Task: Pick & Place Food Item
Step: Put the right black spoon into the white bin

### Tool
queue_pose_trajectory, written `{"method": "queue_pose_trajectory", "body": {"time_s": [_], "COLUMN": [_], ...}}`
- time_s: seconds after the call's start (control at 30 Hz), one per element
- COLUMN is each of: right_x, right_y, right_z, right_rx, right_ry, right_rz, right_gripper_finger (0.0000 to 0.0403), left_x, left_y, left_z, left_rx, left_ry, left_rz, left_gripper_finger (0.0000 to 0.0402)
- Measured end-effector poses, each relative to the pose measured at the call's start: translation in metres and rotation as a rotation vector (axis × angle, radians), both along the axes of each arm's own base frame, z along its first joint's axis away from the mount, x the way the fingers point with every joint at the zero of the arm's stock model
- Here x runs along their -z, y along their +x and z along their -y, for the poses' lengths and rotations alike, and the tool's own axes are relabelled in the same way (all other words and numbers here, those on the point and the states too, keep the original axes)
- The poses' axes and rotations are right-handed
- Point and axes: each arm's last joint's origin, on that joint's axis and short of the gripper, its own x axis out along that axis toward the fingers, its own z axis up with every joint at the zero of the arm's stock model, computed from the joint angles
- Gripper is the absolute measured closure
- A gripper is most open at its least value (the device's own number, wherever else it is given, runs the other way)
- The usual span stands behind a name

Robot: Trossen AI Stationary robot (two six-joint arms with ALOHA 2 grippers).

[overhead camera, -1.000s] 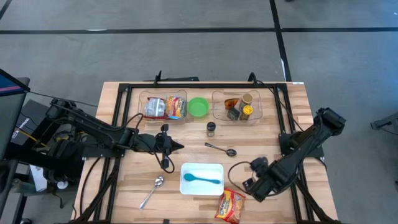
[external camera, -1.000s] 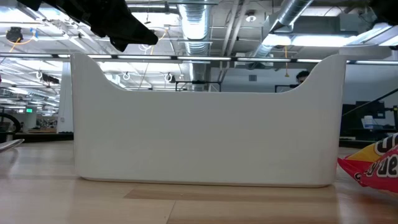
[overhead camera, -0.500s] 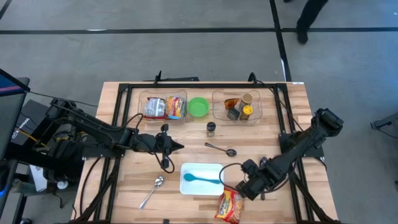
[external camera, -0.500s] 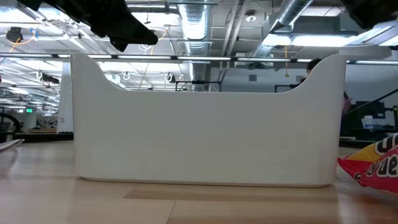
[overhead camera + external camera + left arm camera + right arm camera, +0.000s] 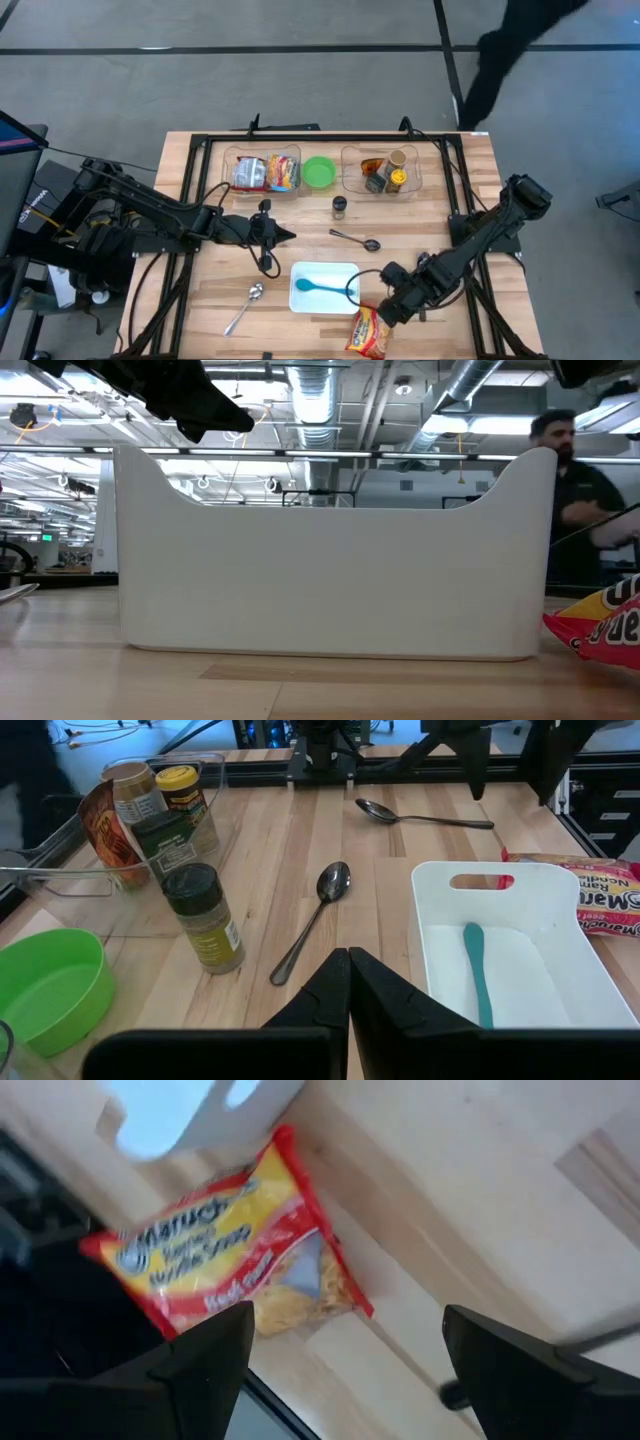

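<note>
In the high view the noodle packet (image 5: 371, 331) lies at the near edge of the table (image 5: 470, 190), just right of the white tray (image 5: 322, 272) that holds a teal spoon (image 5: 325, 288). The right gripper (image 5: 386, 306) hangs just above and beside the packet's far end, with its fingers spread wide and nothing between them. The packet's long axis runs slantwise, from far-right to near-left. The left gripper (image 5: 283, 236) waits well apart, near the middle of the table, with its fingers pressed together and empty; so the right arm is clearly the nearer one.

In the low view the tray's wall (image 5: 330, 560) fills most of the picture, and one red and yellow corner of the packet (image 5: 600, 620) lies flat on the wood at the right. A person (image 5: 585, 500) stands behind the table.

In the left wrist view the closed fingers (image 5: 345, 990) point towards the tray (image 5: 500, 920); the packet (image 5: 600, 895) lies beyond its right wall.

In the right wrist view the packet (image 5: 235, 1245) lies to the upper left, mostly beyond the left finger, with only its right end in front of the gap. I judge that the gripper must turn or descend over the narrow side.
</note>
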Motion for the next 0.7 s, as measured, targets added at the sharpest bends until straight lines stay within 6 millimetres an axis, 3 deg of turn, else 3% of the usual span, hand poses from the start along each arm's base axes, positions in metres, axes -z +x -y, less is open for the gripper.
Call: {"method": "queue_pose_trajectory", "body": {"time_s": [0.17,0.4,0.57,0.7], "right_x": [0.002,0.005,0.005,0.005], "right_y": [0.001,-0.008,-0.007,-0.002], "right_z": [0.014,0.029,0.033,0.039], "right_rx": [0.198,0.246,0.253,0.282], "right_ry": [-0.023,-0.138,-0.154,-0.171], "right_rz": [-0.089,-0.206,-0.208,-0.193], "right_gripper_finger": [0.0085,0.0099,0.0147,0.0210], "left_x": [0.000,0.000,0.000,0.000], "left_y": [0.000,0.000,0.000,0.000], "left_z": [0.000,0.000,0.000,0.000], "left_rx": [0.000,0.000,0.000,0.000], "left_ry": [0.000,0.000,0.000,0.000], "left_rz": [0.000,0.000,0.000,0.000], "left_gripper_finger": [0.0398,0.0398,0.0398,0.0398]}}
